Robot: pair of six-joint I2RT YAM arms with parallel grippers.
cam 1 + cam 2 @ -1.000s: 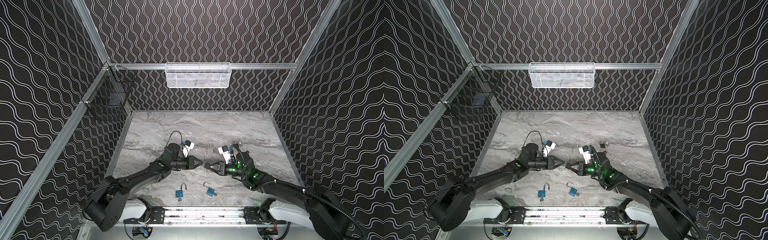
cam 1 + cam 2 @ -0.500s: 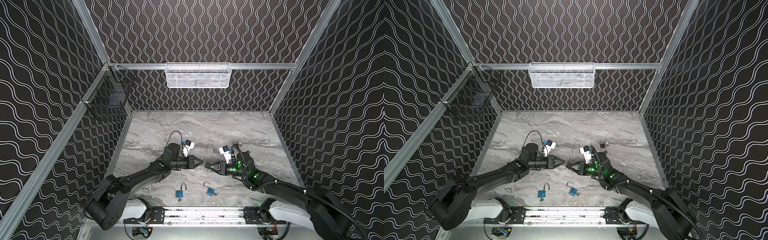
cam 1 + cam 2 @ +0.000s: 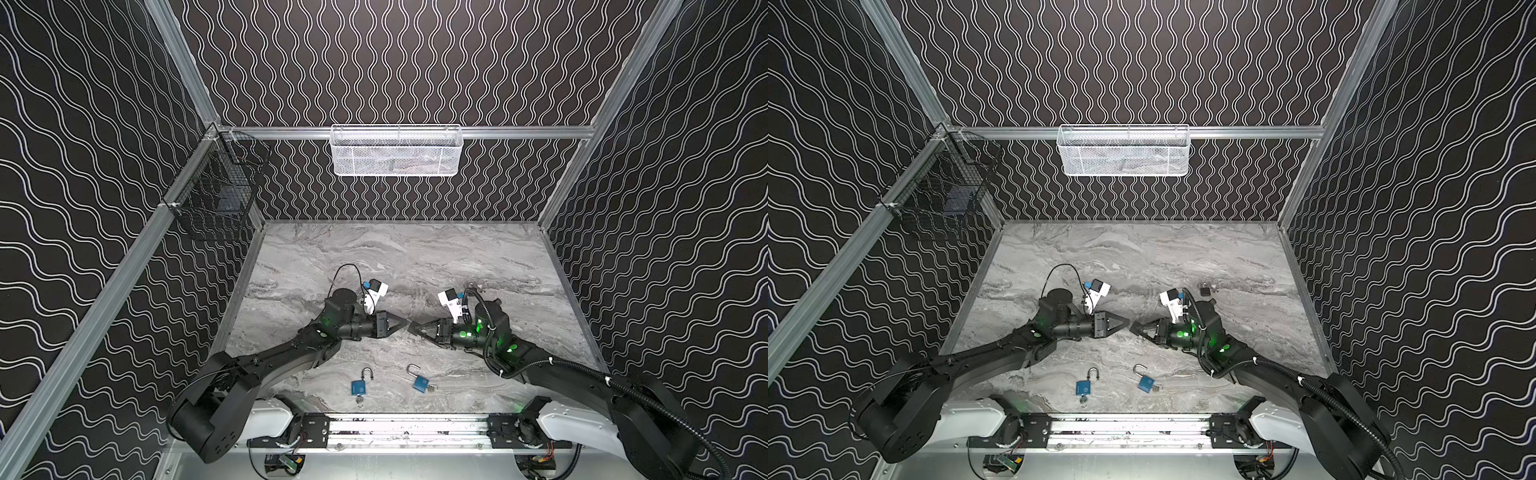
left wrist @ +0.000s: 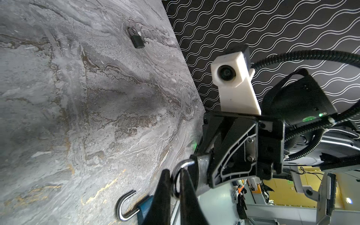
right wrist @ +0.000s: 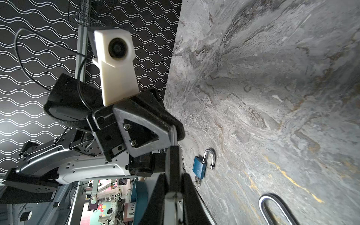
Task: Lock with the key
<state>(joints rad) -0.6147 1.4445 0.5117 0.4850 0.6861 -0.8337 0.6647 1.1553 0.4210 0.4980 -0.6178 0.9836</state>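
Observation:
My two grippers meet tip to tip over the middle of the marble table in both top views. The right gripper is shut on a dark padlock, whose body stands between its fingers. The left gripper is shut on the padlock's shackle. The silver shackle loops between the left fingers, right against the padlock. The keyhole itself is hidden.
Two blue padlocks with open shackles and keys lie near the front edge. Another black padlock lies behind the right arm. A white mesh basket hangs on the back wall, a black wire basket on the left rail.
The left jaws have closed a little tighter on the shackle. Both arms stay almost where they were.

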